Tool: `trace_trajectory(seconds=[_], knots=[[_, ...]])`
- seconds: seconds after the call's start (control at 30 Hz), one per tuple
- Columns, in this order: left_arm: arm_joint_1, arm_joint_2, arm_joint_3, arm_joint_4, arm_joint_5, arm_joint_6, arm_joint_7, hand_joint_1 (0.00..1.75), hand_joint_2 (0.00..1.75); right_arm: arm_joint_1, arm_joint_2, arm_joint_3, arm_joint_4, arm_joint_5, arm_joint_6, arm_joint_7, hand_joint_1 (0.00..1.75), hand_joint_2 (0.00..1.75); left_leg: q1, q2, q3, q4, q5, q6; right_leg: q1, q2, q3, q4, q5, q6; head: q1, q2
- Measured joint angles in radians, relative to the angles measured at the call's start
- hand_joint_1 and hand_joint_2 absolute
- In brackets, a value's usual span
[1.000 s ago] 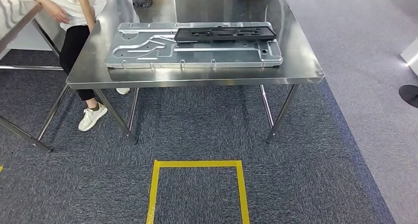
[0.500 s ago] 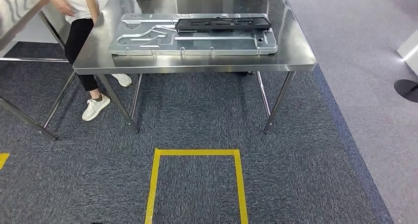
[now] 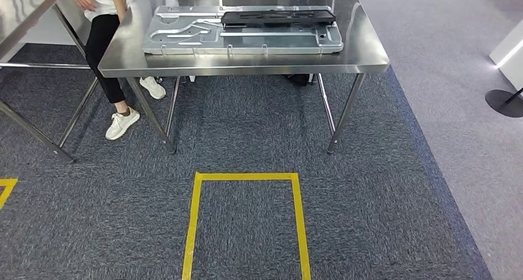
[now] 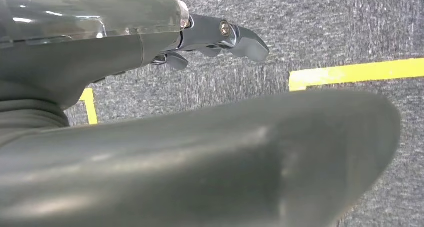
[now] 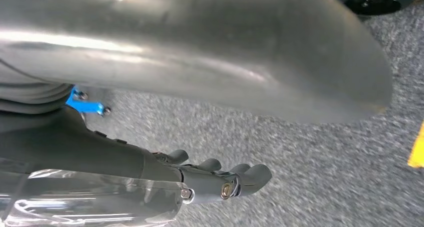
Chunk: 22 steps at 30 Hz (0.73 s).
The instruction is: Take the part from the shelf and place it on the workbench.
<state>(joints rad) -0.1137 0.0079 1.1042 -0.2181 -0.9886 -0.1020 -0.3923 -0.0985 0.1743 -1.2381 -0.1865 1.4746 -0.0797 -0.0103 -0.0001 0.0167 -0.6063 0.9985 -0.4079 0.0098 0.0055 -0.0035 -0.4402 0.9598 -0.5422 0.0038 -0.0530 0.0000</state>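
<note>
My left hand (image 4: pixel 200 34) hangs over grey carpet (image 3: pixel 370 218), seen from the left wrist. Its dark fingers (image 4: pixel 245 39) lie straight and close together, released, with nothing between them. Lengths of yellow floor tape (image 4: pixel 355 72) run on the carpet beyond the fingertips.

My right hand (image 5: pixel 200 179) likewise hangs over the carpet, seen from the right wrist. Its fingers (image 5: pixel 250 177) are extended side by side, released and grasping nothing. A blue wheeled base stands on the floor beyond the wrist, behind the fingers.

From the head view, the steel desk (image 3: pixel 364 61) stands well ahead of both sets of fingers, on the far side of a yellow taped rectangle (image 3: pixel 245 221) marked on the carpet. On the desk lies a large flat silver plate (image 3: pixel 185 36) with raised channels. The black part (image 3: pixel 277 17), long and flat, rests on the far half of that plate, toward my right-hand side, well apart from my fingers and touched by neither hand.

At the desk's far left corner a person (image 3: pixel 105 27) stands, in a white top, black trousers and white shoes, one hand near the desk edge. A second metal surface (image 3: pixel 24 15) enters at the far left. A round black floor base (image 3: pixel 502 102) stands on smoother grey floor to the far right.
</note>
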Motion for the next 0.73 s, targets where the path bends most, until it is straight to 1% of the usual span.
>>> trace_trajectory(seconds=[0.03, 0.07, 0.1, 0.13, 0.17, 0.2, 0.23, 0.27, 0.3, 0.33, 0.37, 0.4, 0.43, 0.47, 0.5, 0.57, 0.6, 0.63, 0.67, 0.7, 0.73], knots=[[0.001, -0.001, 0.001, 0.0, 0.003, 0.002, -0.001, 0.0, 0.0, 0.0, -0.001, 0.0, 0.0, 0.0, 0.0, -0.006, 0.0, 0.0, 0.001, 0.0, -0.002, 0.001, 0.004, -0.006, -0.001, -0.001, -0.005, -0.003, 0.006, -0.008, 0.0, 0.0], [0.003, -0.002, 0.002, 0.0, 0.007, 0.004, -0.001, 0.0, 0.0, 0.001, -0.001, 0.0, 0.0, -0.002, 0.0, -0.013, 0.0, 0.0, 0.003, -0.002, -0.007, 0.008, -0.004, -0.012, -0.002, -0.001, -0.009, -0.005, 0.014, -0.016, 0.0, 0.0], [0.006, -0.003, 0.004, 0.0, 0.01, 0.006, -0.001, 0.0, 0.0, 0.001, -0.002, 0.0, 0.0, -0.004, 0.0, -0.018, 0.0, 0.0, 0.004, -0.004, -0.016, 0.031, -0.027, -0.016, -0.004, -0.003, -0.014, -0.008, 0.022, -0.024, 0.0, 0.0], [0.009, -0.004, 0.006, 0.0, 0.012, 0.009, -0.001, 0.0, 0.0, 0.002, -0.003, 0.0, 0.0, -0.006, 0.001, -0.021, 0.0, 0.0, 0.006, -0.006, -0.031, 0.075, -0.066, -0.02, -0.005, -0.004, -0.021, -0.009, 0.031, -0.029, 0.0, 0.0], [0.012, -0.005, 0.008, 0.0, 0.016, 0.01, 0.0, 0.0, 0.0, 0.002, -0.003, 0.0, 0.0, -0.008, 0.004, -0.023, 0.0, 0.0, 0.008, -0.007, -0.051, 0.135, -0.113, -0.024, -0.004, -0.005, -0.029, -0.009, 0.037, -0.033, 0.0, 0.0], [0.014, -0.005, 0.011, 0.0, 0.021, 0.012, 0.0, 0.0, 0.0, 0.002, -0.004, 0.0, 0.0, -0.01, 0.007, -0.023, 0.0, 0.0, 0.009, -0.007, -0.071, 0.202, -0.153, -0.027, -0.003, -0.005, -0.038, -0.008, 0.044, -0.034, 0.0, 0.0], [0.018, -0.006, 0.014, 0.0, 0.026, 0.014, 0.0, 0.0, 0.0, 0.003, -0.004, 0.0, 0.0, -0.012, 0.011, -0.021, 0.0, 0.0, 0.011, -0.007, -0.083, 0.255, -0.175, -0.03, -0.002, -0.005, -0.047, -0.006, 0.049, -0.034, 0.0, 0.0], [0.021, -0.007, 0.017, 0.0, 0.031, 0.014, 0.001, 0.0, 0.0, 0.003, -0.004, 0.0, 0.0, -0.014, 0.014, -0.02, 0.0, 0.0, 0.012, -0.007, -0.079, 0.278, -0.177, -0.032, -0.002, -0.004, -0.056, -0.002, 0.054, -0.032, 0.0, 0.0], [0.024, -0.007, 0.02, 0.0, 0.034, 0.015, 0.001, 0.0, 0.0, 0.004, -0.004, 0.0, 0.0, -0.016, 0.016, -0.018, 0.0, 0.0, 0.013, -0.007, -0.056, 0.26, -0.162, -0.033, -0.003, -0.004, -0.064, 0.002, 0.057, -0.03, 0.0, 0.0], [0.026, -0.008, 0.023, 0.0, 0.036, 0.015, 0.001, 0.0, 0.0, 0.005, -0.004, 0.0, 0.0, -0.017, 0.017, -0.017, 0.0, 0.0, 0.014, -0.007, -0.015, 0.204, -0.136, -0.033, -0.004, -0.004, -0.072, 0.008, 0.059, -0.028, 0.0, 0.0], [0.027, -0.008, 0.025, 0.0, 0.037, 0.015, 0.001, 0.0, 0.0, 0.005, -0.003, 0.0, 0.0, -0.018, 0.017, -0.017, 0.0, 0.0, 0.014, -0.007, 0.034, 0.129, -0.115, -0.032, -0.004, -0.004, -0.078, 0.015, 0.06, -0.025, 0.0, 0.0], [0.027, -0.009, 0.027, 0.0, 0.038, 0.016, 0.001, 0.0, 0.0, 0.005, -0.003, 0.0, 0.0, -0.019, 0.017, -0.016, 0.0, 0.0, 0.013, -0.008, 0.077, 0.062, -0.101, -0.028, -0.004, -0.004, -0.085, 0.021, 0.06, -0.022, 0.0, 0.0], [0.027, -0.009, 0.03, 0.0, 0.04, 0.016, 0.001, 0.0, 0.0, 0.004, -0.004, 0.0, 0.0, -0.02, 0.017, -0.014, 0.0, 0.0, 0.012, -0.008, 0.103, 0.017, -0.096, -0.023, -0.003, -0.004, -0.09, 0.026, 0.062, -0.017, 0.0, 0.0], [0.027, -0.01, 0.032, 0.0, 0.041, 0.016, 0.001, 0.0, 0.0, 0.004, -0.004, 0.0, 0.0, -0.021, 0.017, -0.009, 0.0, 0.0, 0.009, -0.008, 0.113, -0.004, -0.098, -0.017, -0.001, -0.004, -0.094, 0.03, 0.063, -0.012, 0.0, 0.0], [0.028, -0.011, 0.035, 0.0, 0.043, 0.016, 0.002, 0.0, 0.0, 0.003, -0.004, 0.0, 0.0, -0.023, 0.017, -0.002, 0.0, 0.0, 0.007, -0.009, 0.111, -0.007, -0.098, -0.011, 0.0, -0.004, -0.096, 0.031, 0.066, -0.007, 0.0, 0.0], [0.028, -0.016, 0.038, 0.0, 0.044, 0.015, 0.002, 0.0, 0.0, 0.003, -0.006, 0.0, 0.0, -0.029, 0.016, 0.009, 0.0, 0.0, 0.011, -0.008, 0.106, -0.014, -0.092, 0.002, -0.001, -0.003, -0.101, 0.038, 0.062, 0.007, 0.0, 0.0], [0.028, -0.019, 0.039, 0.0, 0.044, 0.015, 0.003, 0.0, 0.0, 0.003, -0.008, -0.001, 0.0, -0.034, 0.017, 0.012, 0.0, 0.0, 0.013, -0.008, 0.104, -0.017, -0.087, 0.009, -0.002, -0.001, -0.11, 0.058, 0.047, 0.013, 0.0, 0.0], [0.028, -0.022, 0.04, 0.0, 0.044, 0.015, 0.004, 0.0, 0.0, 0.003, -0.011, -0.002, 0.0, -0.038, 0.017, 0.015, 0.0, 0.0, 0.014, -0.007, 0.102, -0.019, -0.083, 0.015, -0.003, 0.0, -0.129, 0.098, 0.02, 0.018, 0.0, 0.0], [0.027, -0.025, 0.041, 0.0, 0.044, 0.015, 0.004, 0.0, 0.0, 0.004, -0.013, -0.003, 0.0, -0.042, 0.017, 0.016, 0.0, 0.0, 0.013, -0.006, 0.098, -0.019, -0.081, 0.019, -0.006, 0.002, -0.155, 0.157, -0.014, 0.022, 0.0, 0.0], [0.028, -0.027, 0.042, 0.0, 0.044, 0.015, 0.005, 0.0, 0.0, 0.004, -0.015, -0.004, 0.0, -0.044, 0.018, 0.017, 0.0, 0.0, 0.012, -0.005, 0.094, -0.019, -0.078, 0.022, -0.008, 0.002, -0.188, 0.229, -0.049, 0.025, 0.0, 0.0], [0.028, -0.028, 0.043, 0.0, 0.044, 0.015, 0.006, 0.0, 0.0, 0.005, -0.016, -0.005, 0.0, -0.045, 0.018, 0.018, 0.0, 0.0, 0.012, -0.005, 0.092, -0.018, -0.078, 0.023, -0.009, 0.002, -0.205, 0.268, -0.067, 0.026, 0.0, 0.0]])
